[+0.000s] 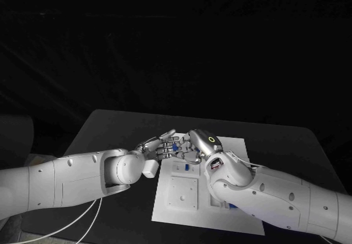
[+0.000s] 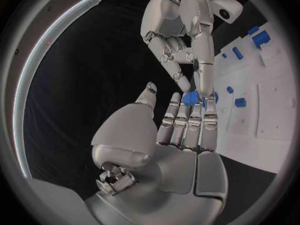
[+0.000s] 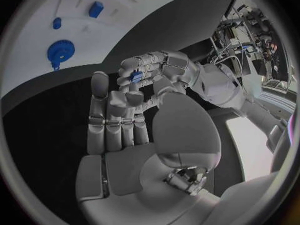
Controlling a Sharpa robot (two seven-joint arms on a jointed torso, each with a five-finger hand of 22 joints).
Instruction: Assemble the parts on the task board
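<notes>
The left hand (image 2: 169, 150) reaches forward with its fingers (image 2: 187, 120) laid straight side by side, the thumb set apart. At their tips sits a small blue part (image 2: 192, 98), and the right hand (image 2: 181, 30) comes down from above with its fingers (image 2: 201, 70) closing on that same part. Beyond the fingertips lies the white task board (image 2: 269, 115) on the dark worktop (image 2: 94, 80), with several blue parts (image 2: 240, 102) scattered on it.

Matt white task board (image 1: 187, 195) on a matt black table (image 1: 117, 127); smooth blue plastic part (image 2: 191, 98) between glossy metallic hands
</notes>
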